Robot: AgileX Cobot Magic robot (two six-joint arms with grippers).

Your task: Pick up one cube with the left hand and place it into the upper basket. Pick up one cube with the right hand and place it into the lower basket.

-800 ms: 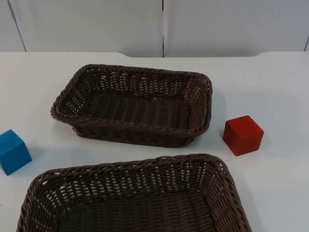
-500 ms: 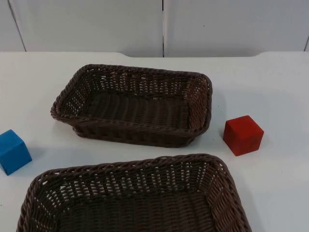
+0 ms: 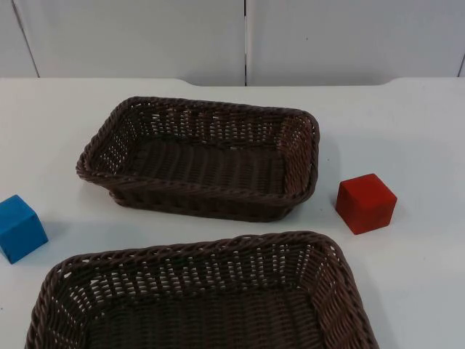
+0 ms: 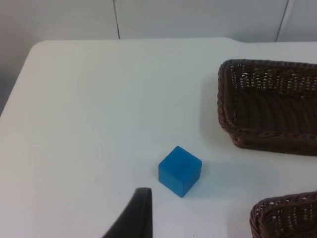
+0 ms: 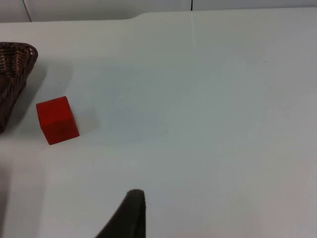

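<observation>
- Upper basket (image 3: 200,156): on table (image 3: 407,131), behind lower basket (image 3: 203,294).
- One cube (image 3: 20,227): on table, left of both baskets.
- Other cube (image 3: 365,203): on table, right of upper basket.

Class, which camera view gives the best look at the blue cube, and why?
The left wrist view: the blue cube sits whole on the bare table, three faces visible. The top view has it at the frame's edge, nearly cut off.
</observation>
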